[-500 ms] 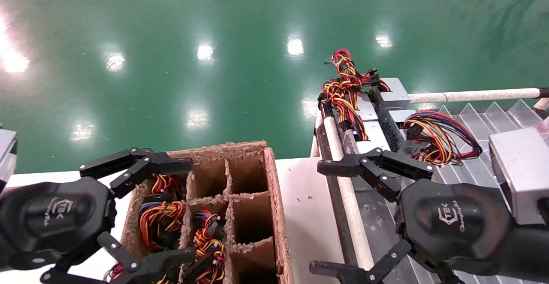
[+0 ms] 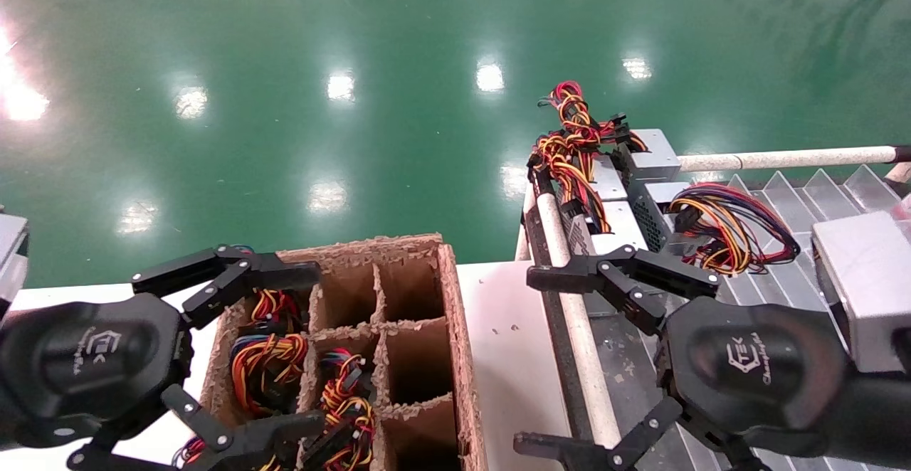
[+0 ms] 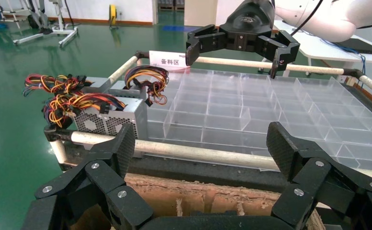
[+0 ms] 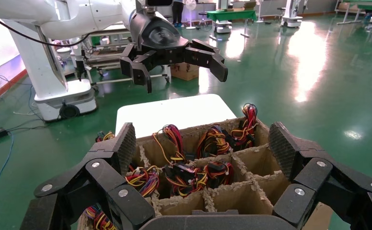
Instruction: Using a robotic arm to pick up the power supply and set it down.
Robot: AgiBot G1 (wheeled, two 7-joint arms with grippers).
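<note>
The power supply (image 2: pixel 618 220) (image 3: pixel 108 116), a silver box with a perforated side, sits in the far left corner of the clear tray, with its red, yellow and black wire bunch (image 2: pixel 573 140) hanging over the rail. My right gripper (image 2: pixel 525 361) (image 4: pixel 201 146) hovers open and empty over the tray's left rail, just in front of it. Over the cardboard box (image 2: pixel 455 329), my left gripper (image 2: pixel 317 346) (image 3: pixel 201 148) is also open and empty. Each wrist view shows the other gripper farther off: right (image 3: pixel 233 60), left (image 4: pixel 179 76).
Other silver boxes (image 2: pixel 651 154) crowd the same corner, one with a long purple-red-yellow wire loop (image 2: pixel 733 225). The clear divided tray (image 2: pixel 804 193) (image 3: pixel 251 105) has white rails (image 2: pixel 576 314). Several cells of the cardboard box (image 4: pixel 222 196) hold wire bundles. A white table (image 2: pixel 505 357) lies between box and tray.
</note>
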